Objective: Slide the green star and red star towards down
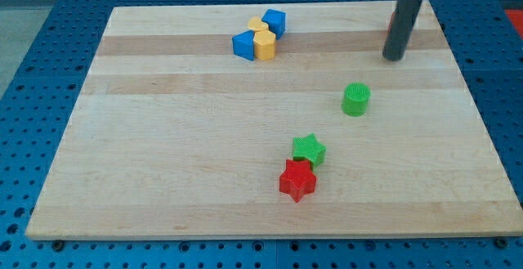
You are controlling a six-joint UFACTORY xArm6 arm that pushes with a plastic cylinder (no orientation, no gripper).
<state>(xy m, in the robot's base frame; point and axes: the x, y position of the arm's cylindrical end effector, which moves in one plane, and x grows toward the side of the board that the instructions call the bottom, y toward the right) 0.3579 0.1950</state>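
Board (163, 179) pale wood on blue pegboard (49, 48); my tip (393, 57) grasping nothing, far from green star (309, 149), red star (297, 180).

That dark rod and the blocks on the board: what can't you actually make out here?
- Red piece behind my tip's rod, camera view: mostly hidden by the rod, so its shape is unknown.
- Rod above my tip: cut off by the view's top edge.
- Yellow block: wedged between two blue blocks, its outline partly covered.
- Green star and red star: whether they touch is unclear.
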